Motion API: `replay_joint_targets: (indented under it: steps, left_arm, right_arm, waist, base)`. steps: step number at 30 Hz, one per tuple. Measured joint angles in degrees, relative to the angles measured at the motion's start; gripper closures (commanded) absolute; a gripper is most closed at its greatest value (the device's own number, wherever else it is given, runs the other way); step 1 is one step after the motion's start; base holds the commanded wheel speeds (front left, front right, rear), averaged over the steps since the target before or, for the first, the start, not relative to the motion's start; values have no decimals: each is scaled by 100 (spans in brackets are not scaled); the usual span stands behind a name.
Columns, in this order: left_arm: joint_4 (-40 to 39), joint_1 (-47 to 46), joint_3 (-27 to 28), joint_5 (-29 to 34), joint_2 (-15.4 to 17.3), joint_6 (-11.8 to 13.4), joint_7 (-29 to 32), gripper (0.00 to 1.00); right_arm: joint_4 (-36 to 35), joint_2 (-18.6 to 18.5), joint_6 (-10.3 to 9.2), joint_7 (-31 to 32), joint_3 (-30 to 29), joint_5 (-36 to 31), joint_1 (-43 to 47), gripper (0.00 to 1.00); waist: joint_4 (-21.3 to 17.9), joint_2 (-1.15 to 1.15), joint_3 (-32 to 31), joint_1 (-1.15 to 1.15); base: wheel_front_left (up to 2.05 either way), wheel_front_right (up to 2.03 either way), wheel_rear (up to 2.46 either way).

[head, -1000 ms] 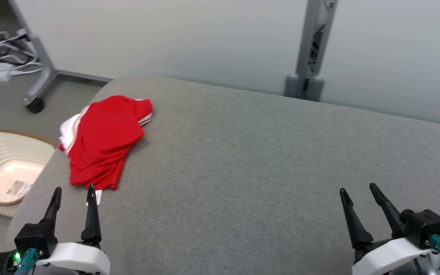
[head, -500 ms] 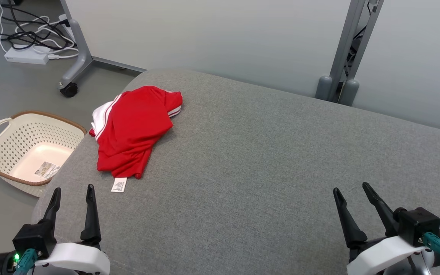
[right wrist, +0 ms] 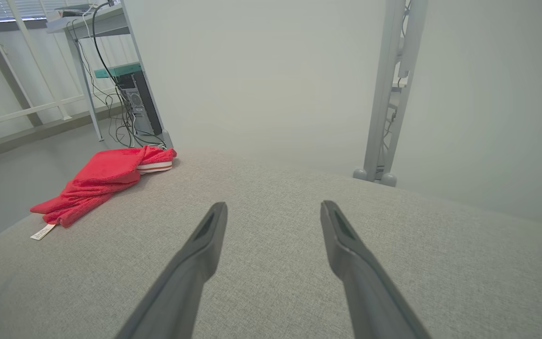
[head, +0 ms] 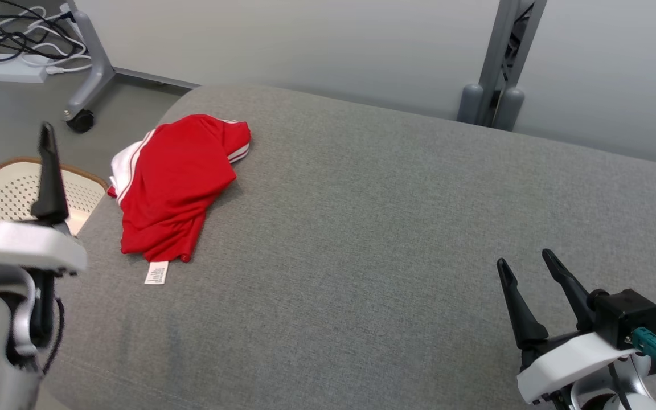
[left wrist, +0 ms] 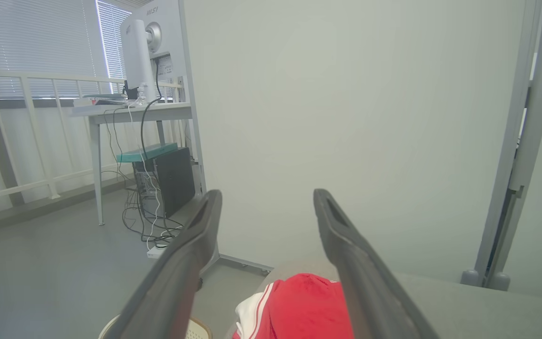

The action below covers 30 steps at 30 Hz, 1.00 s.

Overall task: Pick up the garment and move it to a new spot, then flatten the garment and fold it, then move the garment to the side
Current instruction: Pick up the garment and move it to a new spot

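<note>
A red garment (head: 174, 182) with white stripes lies crumpled in a loose heap on a wide grey upholstered cushion (head: 390, 228), at the cushion's far left corner. Part of its white-trimmed edge reaches the cushion's left rim. A white care label (head: 156, 273) sticks out from the heap's near edge and lies flat on the cushion.

The left gripper (head: 16, 130) is raised just off the cushion's left edge, its two dark fingers spread wide with nothing between them. In the left wrist view the garment's top shows low between those fingers, and they do not touch it. The right gripper (head: 525, 258) hangs over the cushion's near right part, jaws also wide apart and empty, well apart from the garment.

On the floor just left of the cushion stands a cream perforated laundry basket (head: 15, 188) with a brown rim, partly behind the left gripper in the head view. Beyond the cushion's far left corner are a grey castered stand leg (head: 80, 108) and a white power strip (head: 9, 71) with tangled cables. A grey upright post (head: 496, 68) rises behind the cushion's far edge against a pale wall.
</note>
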Motion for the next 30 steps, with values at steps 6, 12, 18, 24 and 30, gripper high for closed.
replay_joint_targets:
  steps: [6, 12, 18, 24, 30]
  left_arm:
    - [1109, -1273, 182, -536, 330, -353, 869, 0]
    - [2855, -2095, 57, -805, 435, -756, 1437, 0]
    - [4287, -2627, 14, -1006, 347, -1051, 1622, 0]
    - [5359, -2898, 79, -1248, 235, -1248, 1700, 0]
    - [6141, -3012, 298, -1573, 133, -1363, 1726, 16]
  right_arm:
    - [-129, 0, 0, 66, 9, -156, -259, 0]
    - [-207, -1, 0, 126, 44, -256, -474, 0]
    - [-279, -1, 0, 149, 43, -316, -658, 0]
    - [-292, -1, 0, 147, 138, -361, -861, 0]
    - [-267, -1, 0, 147, 144, -405, -955, 0]
  waist:
    - [-298, 0, 384, 0]
    - [-632, 0, 856, 0]
    - [-905, 0, 1345, 0]
    - [-1122, 0, 1745, 0]
    - [-1250, 0, 1953, 0]
  base:
    - [0, 0, 0]
    - [0, 0, 0]
    - [0, 0, 0]
    - [0, 0, 0]
    - [0, 0, 0]
